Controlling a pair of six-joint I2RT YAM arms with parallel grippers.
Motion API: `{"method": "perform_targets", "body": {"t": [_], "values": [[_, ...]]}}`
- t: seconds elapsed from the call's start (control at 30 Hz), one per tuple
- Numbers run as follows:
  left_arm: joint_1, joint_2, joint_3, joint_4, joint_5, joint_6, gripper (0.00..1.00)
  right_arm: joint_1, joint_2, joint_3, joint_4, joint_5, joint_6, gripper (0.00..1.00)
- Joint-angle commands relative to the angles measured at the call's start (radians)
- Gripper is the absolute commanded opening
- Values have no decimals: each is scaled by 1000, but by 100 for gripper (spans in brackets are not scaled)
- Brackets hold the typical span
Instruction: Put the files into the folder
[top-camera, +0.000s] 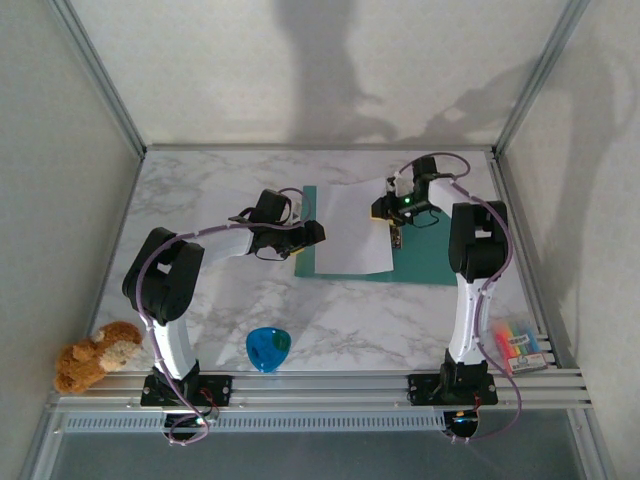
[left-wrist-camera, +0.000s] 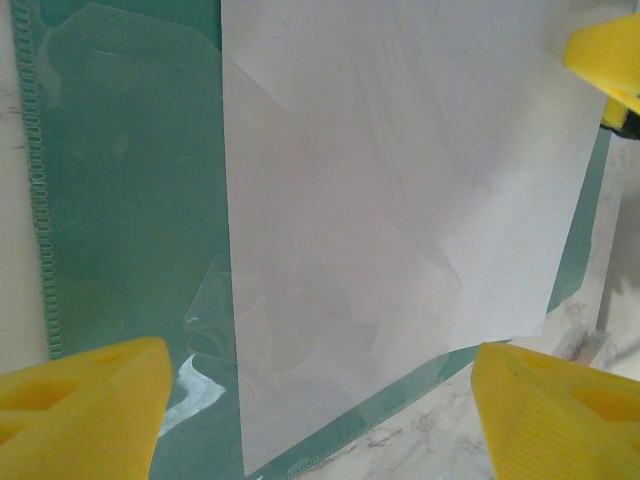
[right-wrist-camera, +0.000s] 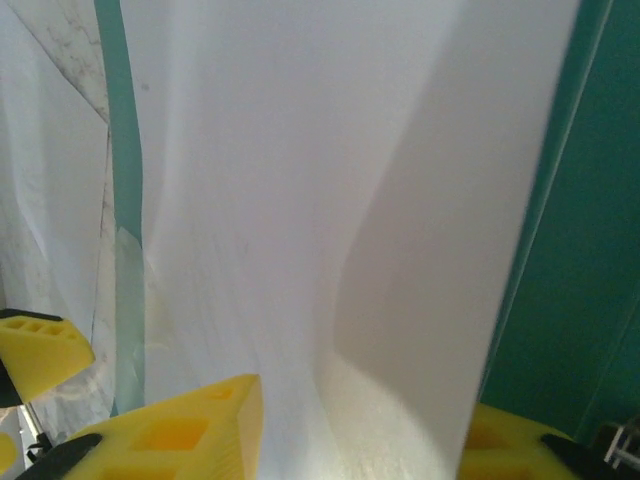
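Where the arms are bolted at the near edge, a furry brown plush toy (top-camera: 97, 355), a glossy blue cup (top-camera: 268, 348) and a box of bright markers (top-camera: 517, 343) are seen along the front of the marble tabletop (top-camera: 200, 200). Farther in, the left gripper (top-camera: 310, 236) is held wide open and empty over the flat teal folder (top-camera: 425, 255), whose crimped seam (left-wrist-camera: 40, 200) is made out from the left wrist. The files (top-camera: 350, 228), smooth white sheets, are laid across the folder. At their right edge the right gripper (top-camera: 393, 225) is parted; from its wrist a sheet is seen bowed up between yellow foam fingers (right-wrist-camera: 180, 435), unpinched.
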Motion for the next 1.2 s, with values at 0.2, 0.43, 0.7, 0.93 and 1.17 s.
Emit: {"method": "perform_targets", "body": {"t": [0.2, 0.43, 0.7, 0.93, 1.17], "values": [[-10, 17, -9, 1, 11, 10, 79, -20, 82, 134, -9, -104, 24, 36], [-10, 8, -12, 6, 12, 7, 79, -22, 145, 224, -51, -139, 12, 35], [-10, 3, -18, 8, 13, 6, 79, -18, 189, 282, -90, -147, 0, 33], [-10, -5, -26, 10, 13, 1, 79, -1, 225, 341, -154, -122, -32, 29], [-10, -21, -38, 8, 9, 3, 79, 8, 216, 351, -166, -69, -33, 11]]}}
